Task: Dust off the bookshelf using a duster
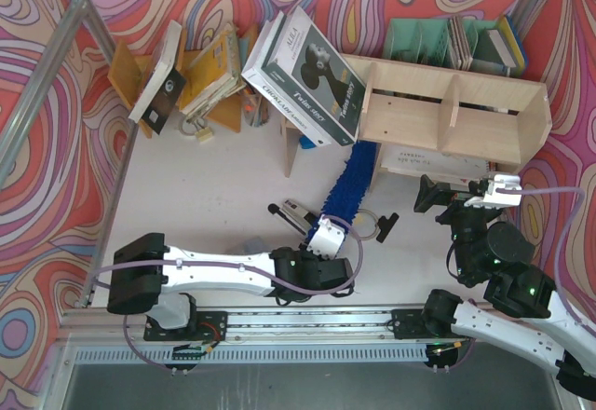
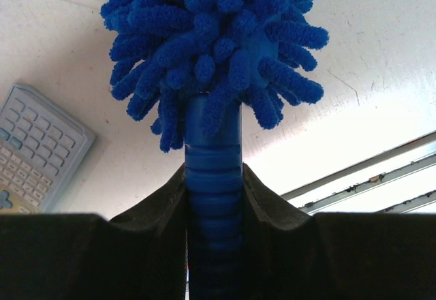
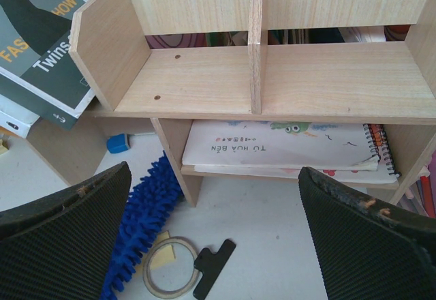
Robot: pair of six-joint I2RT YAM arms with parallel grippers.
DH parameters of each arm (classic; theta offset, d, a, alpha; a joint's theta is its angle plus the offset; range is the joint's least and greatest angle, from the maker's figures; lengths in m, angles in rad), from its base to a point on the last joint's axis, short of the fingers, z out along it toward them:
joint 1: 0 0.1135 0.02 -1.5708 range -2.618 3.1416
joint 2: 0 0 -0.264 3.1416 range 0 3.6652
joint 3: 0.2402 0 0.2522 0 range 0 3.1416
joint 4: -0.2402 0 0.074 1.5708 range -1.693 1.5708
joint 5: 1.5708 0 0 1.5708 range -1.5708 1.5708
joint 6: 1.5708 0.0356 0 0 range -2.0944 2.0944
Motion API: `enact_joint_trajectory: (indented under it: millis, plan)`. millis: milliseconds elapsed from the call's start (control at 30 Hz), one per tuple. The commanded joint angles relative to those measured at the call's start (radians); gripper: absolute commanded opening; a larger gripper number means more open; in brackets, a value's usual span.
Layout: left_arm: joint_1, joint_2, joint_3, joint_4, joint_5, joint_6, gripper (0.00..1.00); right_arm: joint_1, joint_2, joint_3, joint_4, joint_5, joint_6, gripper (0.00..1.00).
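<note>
The pale plywood bookshelf [image 1: 447, 116] stands at the back right, with a book lying flat on its lower shelf [image 3: 272, 146]. The bright-blue fluffy duster [image 1: 349, 182] lies across the table, its head reaching the shelf's left foot. My left gripper [image 1: 328, 233] is shut on the duster's ribbed blue handle [image 2: 212, 177], and the fluffy head [image 2: 218, 41] fills the left wrist view. My right gripper [image 1: 456, 196] is open and empty, hovering in front of the bookshelf [image 3: 306, 75]. The duster [image 3: 143, 225] shows at its lower left.
A black boxed item [image 1: 307, 75] leans on the shelf's left side. An orange-brown rack with books [image 1: 186, 75] stands at back left, a mint-green file holder [image 1: 447, 42] behind the shelf. A tape ring [image 3: 170, 266], black clip [image 3: 213, 266] and calculator [image 2: 37, 150] lie on the table.
</note>
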Motion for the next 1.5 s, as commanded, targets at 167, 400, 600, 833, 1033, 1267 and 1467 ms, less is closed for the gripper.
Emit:
enact_joint_trajectory:
  millis: [167,400,600,833,1033,1267,1467]
  plan:
    - [-0.008,-0.115,0.039,-0.019,-0.049,0.051,0.00,-0.001,-0.008,-0.003,0.005,0.001,0.003,0.99]
    - [-0.008,-0.304,-0.011,-0.033,-0.148,0.067,0.00,-0.001,-0.006,-0.003,0.006,-0.002,0.004,0.99]
    - [-0.009,-0.401,-0.033,-0.092,-0.199,0.053,0.00,-0.002,-0.009,-0.003,0.005,-0.002,0.006,0.99]
    - [-0.008,-0.459,-0.070,-0.186,-0.232,0.008,0.00,-0.001,-0.008,-0.003,0.002,-0.003,0.008,0.99]
    - [-0.008,-0.467,-0.112,-0.227,-0.189,-0.007,0.00,-0.002,-0.003,-0.002,0.001,-0.001,0.010,0.99]
    - [-0.061,-0.457,-0.132,-0.276,-0.164,-0.005,0.00,-0.002,-0.001,-0.003,0.000,0.004,0.009,0.99]
    - [-0.162,-0.474,-0.141,-0.354,-0.230,-0.081,0.00,-0.002,0.004,-0.003,0.002,0.005,0.010,0.99]
